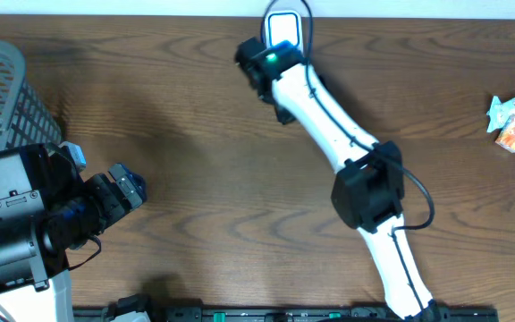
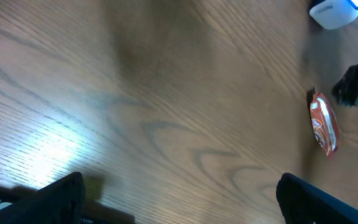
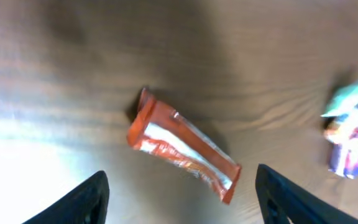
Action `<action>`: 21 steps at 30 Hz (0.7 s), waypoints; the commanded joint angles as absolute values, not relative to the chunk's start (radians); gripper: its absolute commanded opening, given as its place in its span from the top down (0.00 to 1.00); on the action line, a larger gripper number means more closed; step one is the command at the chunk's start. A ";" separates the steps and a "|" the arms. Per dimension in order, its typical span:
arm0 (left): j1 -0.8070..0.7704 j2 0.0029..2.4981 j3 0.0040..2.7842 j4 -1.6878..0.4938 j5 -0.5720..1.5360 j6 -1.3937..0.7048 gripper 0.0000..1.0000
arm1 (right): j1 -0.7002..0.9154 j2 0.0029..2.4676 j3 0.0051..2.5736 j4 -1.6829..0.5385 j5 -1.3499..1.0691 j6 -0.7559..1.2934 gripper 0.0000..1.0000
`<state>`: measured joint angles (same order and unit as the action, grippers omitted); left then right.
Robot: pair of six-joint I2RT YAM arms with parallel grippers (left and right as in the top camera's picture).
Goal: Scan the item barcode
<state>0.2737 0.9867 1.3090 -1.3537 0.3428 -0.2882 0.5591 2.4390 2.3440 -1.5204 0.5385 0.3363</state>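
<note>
A dark brown wooden table [image 1: 195, 134] with flowing grain fills the view. Beyond its far edge runs a thin pale strip [image 1: 418, 7]; whether it is wall or floor is unclear. A grey mesh basket [image 1: 12, 89] stands at the left edge. Light from above leaves a soft white glare [image 2: 48, 155] on the wood.

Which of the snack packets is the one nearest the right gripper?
The long orange-and-silver packet, lying alone just in front of the open right gripper; the other packets, teal, orange and pink, huddle together far off to the side.
</note>
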 commanded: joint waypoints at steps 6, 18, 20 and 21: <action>0.273 0.986 1.313 -1.354 0.355 -0.290 0.02 | 0.499 2.428 2.185 -1.486 0.440 0.042 0.19; 0.273 0.986 1.313 -1.354 0.355 -0.290 0.02 | 0.426 2.428 1.974 -1.271 0.473 -0.047 0.22; 0.273 0.986 1.313 -1.354 0.355 -0.290 0.02 | 0.415 2.428 1.931 -1.234 0.469 -0.047 0.24; 0.273 0.986 1.313 -1.354 0.355 -0.290 0.02 | 0.409 2.428 1.912 -1.224 0.467 -0.047 0.29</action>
